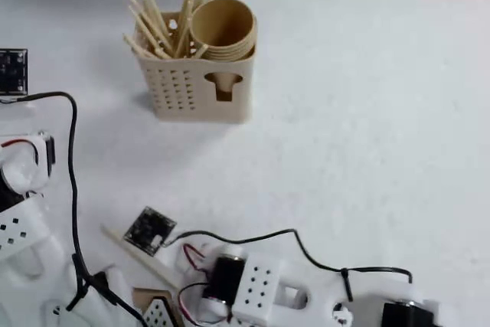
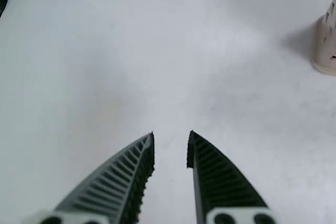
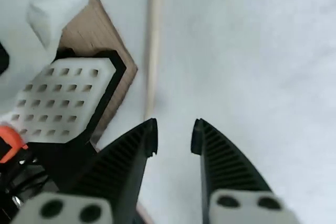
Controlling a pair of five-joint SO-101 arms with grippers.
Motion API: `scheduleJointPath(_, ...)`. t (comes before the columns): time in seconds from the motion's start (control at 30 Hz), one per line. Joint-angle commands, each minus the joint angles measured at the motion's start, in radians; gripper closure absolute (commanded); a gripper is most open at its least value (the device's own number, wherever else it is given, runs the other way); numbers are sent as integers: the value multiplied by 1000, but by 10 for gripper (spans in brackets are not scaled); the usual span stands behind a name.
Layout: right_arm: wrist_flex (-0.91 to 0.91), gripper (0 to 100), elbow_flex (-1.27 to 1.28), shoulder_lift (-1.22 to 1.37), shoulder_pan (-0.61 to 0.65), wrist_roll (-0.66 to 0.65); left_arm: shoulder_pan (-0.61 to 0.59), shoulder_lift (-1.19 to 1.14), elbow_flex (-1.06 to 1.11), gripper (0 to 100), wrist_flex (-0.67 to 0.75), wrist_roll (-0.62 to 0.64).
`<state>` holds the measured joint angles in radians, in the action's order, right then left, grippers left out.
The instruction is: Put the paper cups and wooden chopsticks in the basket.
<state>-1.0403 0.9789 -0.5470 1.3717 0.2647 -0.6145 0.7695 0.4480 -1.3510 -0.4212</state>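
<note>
The tabletop (image 1: 367,112) was white and matt, with a faint grain. The basket (image 1: 191,89) looked like cream plastic, matt and perforated. The paper cups (image 1: 223,27) were tan paper with a dull finish, and the chopsticks (image 1: 153,24) were pale, bare wood. The left gripper (image 2: 171,145) and right gripper (image 3: 175,135) had jaws of dark, ribbed, matt plastic. The arm housing (image 1: 260,289) was smooth white plastic, and its cable (image 1: 253,237) was black and slightly glossy.
</note>
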Motion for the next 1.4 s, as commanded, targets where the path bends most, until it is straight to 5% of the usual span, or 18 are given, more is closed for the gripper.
scheduleJointPath(0.0,12,848,-74,143,22,9,-1,1,-44,880,31,11)
scheduleJointPath(0.27,-113,837,-351,433,25,77,-5,2,-44,880,32,9)
scheduleJointPath(0.5,-67,838,-354,443,27,78,-1,4,-44,880,34,9)
scheduleJointPath(0.73,38,942,-354,446,68,80,-1,2,-44,880,34,9)
scheduleJointPath(0.97,41,873,-364,544,64,80,-1,2,-44,880,34,9)
scheduleJointPath(1.37,33,974,-422,636,-58,31,-1,4,-44,880,34,6)
